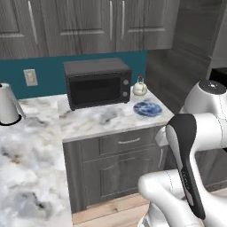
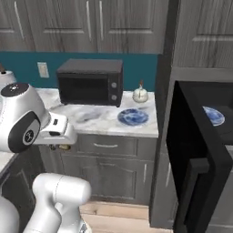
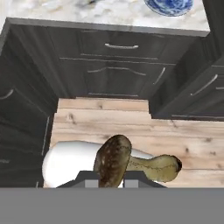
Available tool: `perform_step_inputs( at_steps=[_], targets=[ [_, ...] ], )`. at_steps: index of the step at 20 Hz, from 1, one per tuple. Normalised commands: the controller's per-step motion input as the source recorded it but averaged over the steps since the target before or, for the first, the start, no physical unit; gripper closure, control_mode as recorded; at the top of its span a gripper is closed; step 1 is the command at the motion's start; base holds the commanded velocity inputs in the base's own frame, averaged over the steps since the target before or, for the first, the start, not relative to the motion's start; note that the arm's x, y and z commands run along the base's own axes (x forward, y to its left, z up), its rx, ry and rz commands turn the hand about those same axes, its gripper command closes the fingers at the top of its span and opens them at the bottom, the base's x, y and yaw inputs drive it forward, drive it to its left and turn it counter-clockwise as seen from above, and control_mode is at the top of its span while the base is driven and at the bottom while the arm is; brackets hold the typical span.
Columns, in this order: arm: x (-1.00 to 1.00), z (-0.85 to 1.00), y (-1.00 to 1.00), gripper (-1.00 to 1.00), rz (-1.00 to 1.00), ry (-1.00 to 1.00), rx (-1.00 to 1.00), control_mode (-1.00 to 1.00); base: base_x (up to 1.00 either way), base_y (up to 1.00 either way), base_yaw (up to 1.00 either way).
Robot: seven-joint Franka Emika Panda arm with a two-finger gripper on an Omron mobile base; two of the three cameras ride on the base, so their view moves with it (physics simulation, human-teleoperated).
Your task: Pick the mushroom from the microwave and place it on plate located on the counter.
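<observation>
The mushroom (image 3: 120, 161) sits right at the bottom of the hand view, brown cap toward the camera and paler stem sticking out sideways, pinched in the hand (image 3: 109, 178), whose fingertips are visible on either side of the cap. So it is out of the microwave (image 2: 200, 173) and in the air, over the wooden floor (image 3: 131, 118) in front of the grey drawers (image 3: 118, 48), not yet above the bench (image 1: 111, 117).

The main risk, as I judge it, is the grip: the mushroom lies crosswise with most of its length hanging to one side, so a quick swing could twist it loose and drop it on the floor. A second risk is the target. The blue plate (image 1: 147, 108) on the bench stands near the right edge, just beside a small white kettle (image 1: 140, 88) and close to the black toaster oven (image 1: 98, 83); a release that is off-centre could send the mushroom rolling off the edge.

The hand view is what reveals the mushroom and its grip. The right base view shows the microwave's open black door (image 2: 195, 159) and a second blue plate (image 2: 214, 116) inside it, which the left base view lacks. The left base view shows more of the bench and a white paper-towel roll (image 1: 7, 104).
</observation>
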Motion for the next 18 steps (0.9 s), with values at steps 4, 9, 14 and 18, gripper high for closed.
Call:
perform_step_inputs(
  at_steps=[4, 9, 14, 18],
  targets=[
    [0.00, 0.00, 0.00, 1.00, 0.00, 0.00, 0.00, 1.00, 0.90, -0.03, -0.24],
    [0.00, 0.00, 0.00, 1.00, 0.00, 0.00, 0.00, 1.00, 0.97, -0.05, -0.01],
    [0.00, 0.00, 0.00, 1.00, 0.00, 0.00, 0.00, 1.00, 0.75, -0.36, 0.00],
    [0.00, 0.00, 0.00, 1.00, 0.00, 0.00, 0.00, 1.00, 0.37, -0.48, 0.01]
  ],
)
